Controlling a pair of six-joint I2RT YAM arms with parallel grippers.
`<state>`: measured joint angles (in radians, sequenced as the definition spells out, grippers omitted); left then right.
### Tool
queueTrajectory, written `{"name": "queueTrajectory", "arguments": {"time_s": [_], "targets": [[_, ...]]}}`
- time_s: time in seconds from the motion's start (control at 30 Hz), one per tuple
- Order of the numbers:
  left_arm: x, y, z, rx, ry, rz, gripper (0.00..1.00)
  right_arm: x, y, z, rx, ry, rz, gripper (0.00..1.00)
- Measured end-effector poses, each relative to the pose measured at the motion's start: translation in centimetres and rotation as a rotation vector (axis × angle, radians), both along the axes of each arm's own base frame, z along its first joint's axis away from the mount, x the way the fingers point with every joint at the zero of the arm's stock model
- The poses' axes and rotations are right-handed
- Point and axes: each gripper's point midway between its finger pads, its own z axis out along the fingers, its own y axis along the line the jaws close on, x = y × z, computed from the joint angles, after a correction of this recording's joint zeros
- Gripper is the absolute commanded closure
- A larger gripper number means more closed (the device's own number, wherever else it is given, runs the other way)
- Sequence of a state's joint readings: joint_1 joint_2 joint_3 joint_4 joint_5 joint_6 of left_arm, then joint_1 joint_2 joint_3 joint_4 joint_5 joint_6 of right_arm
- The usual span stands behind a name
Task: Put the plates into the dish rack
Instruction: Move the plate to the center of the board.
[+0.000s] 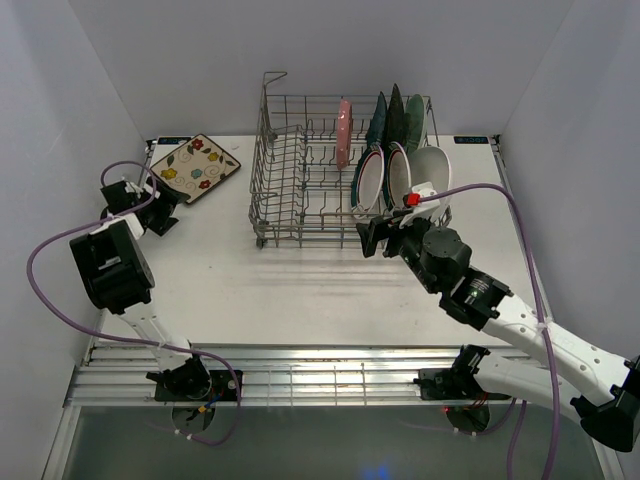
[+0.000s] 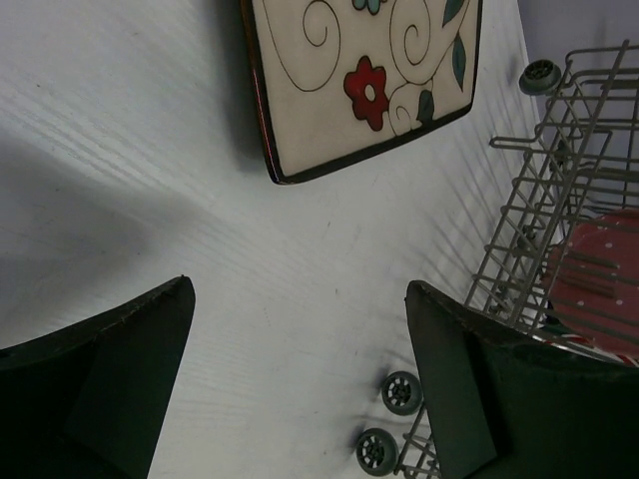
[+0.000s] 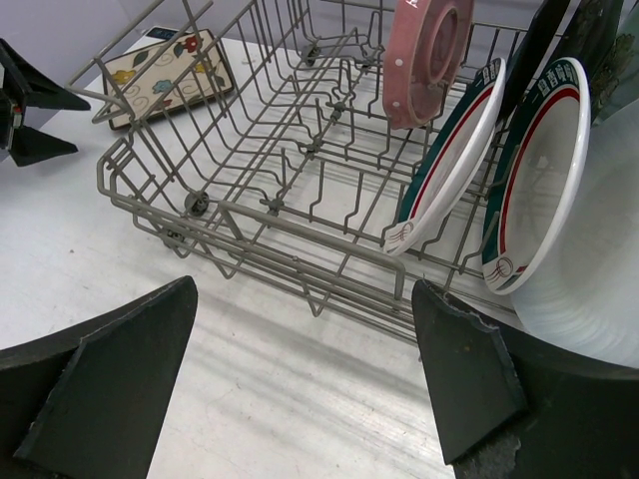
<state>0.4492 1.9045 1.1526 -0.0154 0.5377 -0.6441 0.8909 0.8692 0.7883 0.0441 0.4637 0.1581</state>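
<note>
While the cream floral square plate [image 1: 194, 167] lies flat on the table [image 1: 300, 290] out at ten o'clock, the left arm [image 1: 108, 268] folds up from its base and turns its wrist toward that plate. The left gripper [image 1: 160, 210] hangs over the table just short of the plate's near edge, jaws spread wide with nothing between them.

The dish rack [image 1: 266, 140] sits at twelve o'clock. On edge in its three o'clock end stand the pink dotted plate [image 1: 343, 135], two green-rimmed white rounds [image 1: 368, 180], a plain white plate [image 1: 432, 172] and darker plates [image 1: 396, 115] behind.

The right arm [image 1: 500, 305] stretches in from five o'clock. The right gripper [image 1: 372, 238] is level with the rack's near right corner, its fingers parted and empty, facing the green-rimmed rounds.
</note>
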Motion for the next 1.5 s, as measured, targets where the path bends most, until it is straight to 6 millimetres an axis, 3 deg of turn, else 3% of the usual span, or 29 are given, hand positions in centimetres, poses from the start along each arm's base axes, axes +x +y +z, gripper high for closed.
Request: {"name": "queueTrajectory", "arguments": {"time_s": [0.23,0.67,1.17,1.5], "targets": [[0.7,0.2,-2.5,-0.081,0.017,0.079,0.04,0.0,0.0,0.3,0.009,-0.007,0.002,0.07],[4.3,1.1,-2.3,-0.136,-0.051,0.141,0.05,-0.6,-0.3,0.7,0.032,-0.024,0.015,0.07],[8.3,0.2,-2.4,-0.115,-0.095,0.155,0.11,-0.7,-0.2,0.5,0.039,-0.017,0.023,0.07],[9.3,0.1,-2.5,-0.104,-0.116,0.159,0.20,-1.0,-0.3,0.4,0.050,-0.015,0.032,0.07]]}}
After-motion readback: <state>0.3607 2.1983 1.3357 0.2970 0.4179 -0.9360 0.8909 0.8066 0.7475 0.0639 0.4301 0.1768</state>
